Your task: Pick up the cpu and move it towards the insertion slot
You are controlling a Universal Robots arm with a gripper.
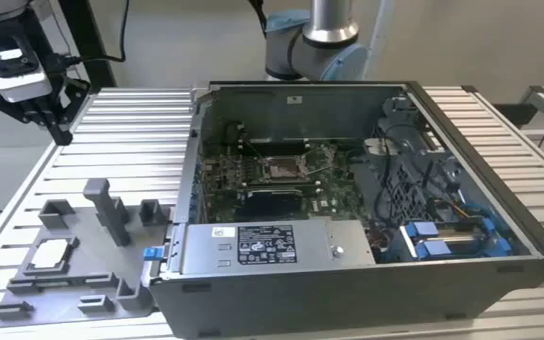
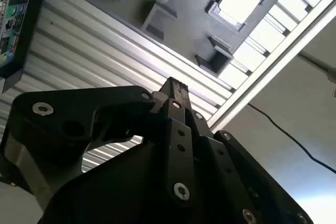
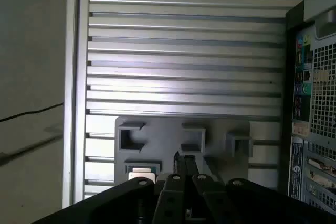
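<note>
Fingers (image 2: 176, 98) of the gripper (image 1: 60, 133) are pressed together with nothing between them, hanging above the slatted metal table (image 1: 135, 152) at the exterior view's left. An open computer case (image 1: 348, 262) takes up the middle of that table. Just beside it, toward the exterior view's left, lies a grey plastic tray (image 1: 83, 283) with upright blocks. Inside the case, on the green board, sits the insertion slot (image 1: 282, 167), silver-framed. The cpu (image 1: 50, 253) lies flat in a recess of the tray, well apart from both gripper and slot.
</note>
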